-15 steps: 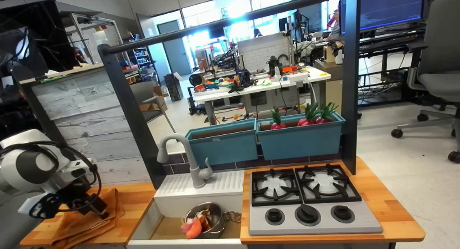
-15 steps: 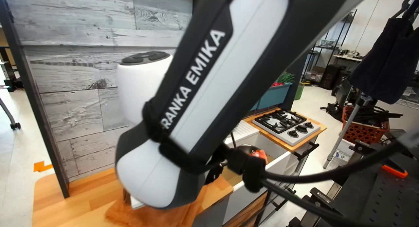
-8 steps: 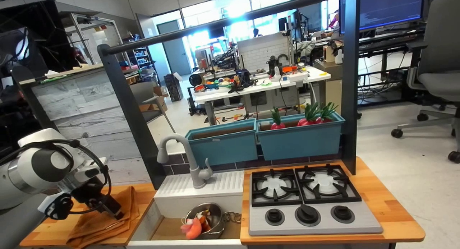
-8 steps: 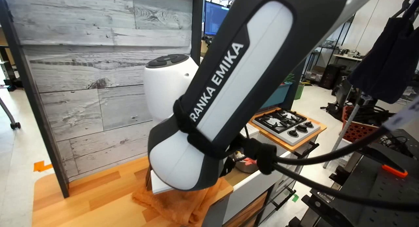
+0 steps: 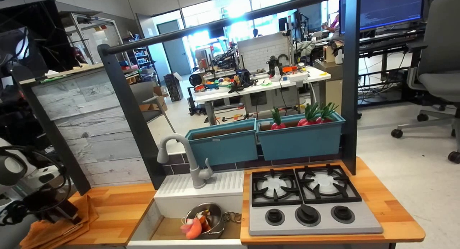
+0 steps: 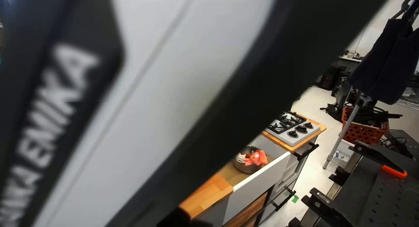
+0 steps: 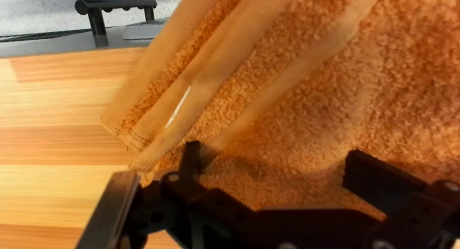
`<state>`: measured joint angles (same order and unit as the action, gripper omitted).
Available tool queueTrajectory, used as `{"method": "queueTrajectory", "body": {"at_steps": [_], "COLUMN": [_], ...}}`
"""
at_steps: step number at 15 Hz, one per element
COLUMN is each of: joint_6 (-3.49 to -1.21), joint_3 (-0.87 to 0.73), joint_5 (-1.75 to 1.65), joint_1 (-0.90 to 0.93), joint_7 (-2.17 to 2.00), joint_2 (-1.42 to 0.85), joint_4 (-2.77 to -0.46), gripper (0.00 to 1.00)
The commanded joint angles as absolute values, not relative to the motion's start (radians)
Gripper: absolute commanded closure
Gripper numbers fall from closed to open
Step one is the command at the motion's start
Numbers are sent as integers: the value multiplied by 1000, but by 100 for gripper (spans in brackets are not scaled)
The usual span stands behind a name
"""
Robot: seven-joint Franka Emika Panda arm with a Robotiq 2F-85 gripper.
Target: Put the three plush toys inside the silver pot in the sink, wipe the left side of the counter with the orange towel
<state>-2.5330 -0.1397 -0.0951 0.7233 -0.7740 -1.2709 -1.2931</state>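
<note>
Wiping, I judge: black 2-fingered gripper (image 7: 273, 150), fingers (image 7: 377, 180) wide apart, on folded orange terry towel (image 7: 305, 98) at 9 o'clock from white rectangular sink (image 5: 174, 206), as I stand. Press evenly; avoid bunching.

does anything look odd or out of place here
Yes, one thing: in both exterior views the pink toy hangs partly over the rim of the pot in the sink, not fully inside as wanted. The towel on the counter is just rumpled. No spill or damage stands out.
</note>
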Motion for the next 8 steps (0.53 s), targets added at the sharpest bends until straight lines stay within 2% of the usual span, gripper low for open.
{"method": "queueTrajectory", "body": {"at_steps": [1, 8], "joint_6": [-2441, -2444], "joint_3": [-135, -219], "joint_5": [-107, -70], "joint_1": [698, 592], "joint_7": [-742, -803], "joint_2": [-1326, -1232], "joint_4": [-1176, -1403], "gripper": [0, 0]}}
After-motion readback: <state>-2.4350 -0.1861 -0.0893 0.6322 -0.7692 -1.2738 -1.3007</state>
